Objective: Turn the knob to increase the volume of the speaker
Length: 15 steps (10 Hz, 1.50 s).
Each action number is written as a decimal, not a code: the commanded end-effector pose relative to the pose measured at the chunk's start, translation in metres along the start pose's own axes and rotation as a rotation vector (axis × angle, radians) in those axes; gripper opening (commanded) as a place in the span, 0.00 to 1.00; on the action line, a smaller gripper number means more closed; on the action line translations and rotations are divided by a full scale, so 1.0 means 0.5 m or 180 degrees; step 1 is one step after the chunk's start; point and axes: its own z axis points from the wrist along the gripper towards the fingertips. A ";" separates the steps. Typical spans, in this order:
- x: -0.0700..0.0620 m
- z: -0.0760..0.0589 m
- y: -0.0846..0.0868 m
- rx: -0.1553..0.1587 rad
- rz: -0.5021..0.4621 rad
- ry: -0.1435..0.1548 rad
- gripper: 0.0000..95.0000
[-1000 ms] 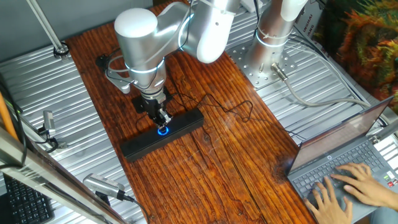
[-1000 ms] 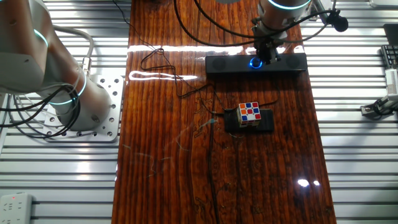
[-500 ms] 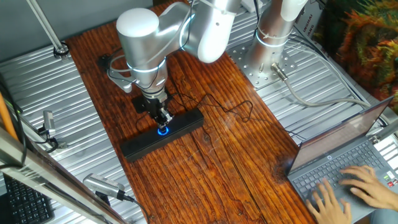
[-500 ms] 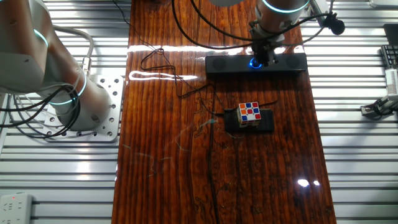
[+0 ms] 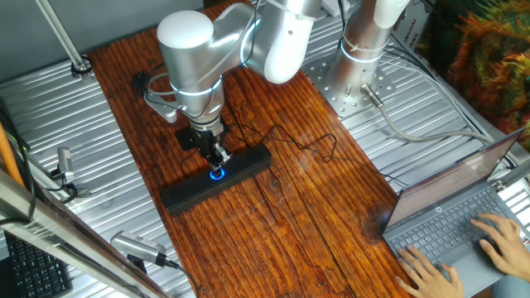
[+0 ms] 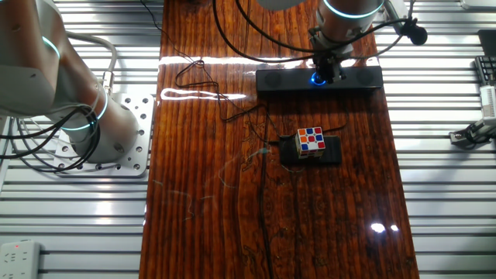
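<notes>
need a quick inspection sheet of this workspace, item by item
surface: wooden table with dark grain, flanked by ribbed metal panels.
job's things: speaker lies flat across the table; knob glows blue at its middle.
clutter: multicoloured cube sits on a small black pad, apart from the speaker.
grippers: gripper is down at the knob; whether its fingers are shut cannot be told.
cables: thin black cable loops loosely over the wood.
surroundings: laptop with a person's hands on its keys; a second arm's base at the table's side.
</notes>
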 end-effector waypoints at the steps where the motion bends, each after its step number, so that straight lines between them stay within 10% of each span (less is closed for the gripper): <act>1: -0.001 0.001 0.000 0.0003 0.0000 -0.0002 0.00; 13: -0.003 0.003 0.001 0.0010 0.0019 -0.0075 0.00; 14: -0.003 0.004 0.001 0.0019 -0.0034 -0.0090 0.20; 15: -0.003 0.004 0.001 0.0070 -0.0134 -0.0075 0.60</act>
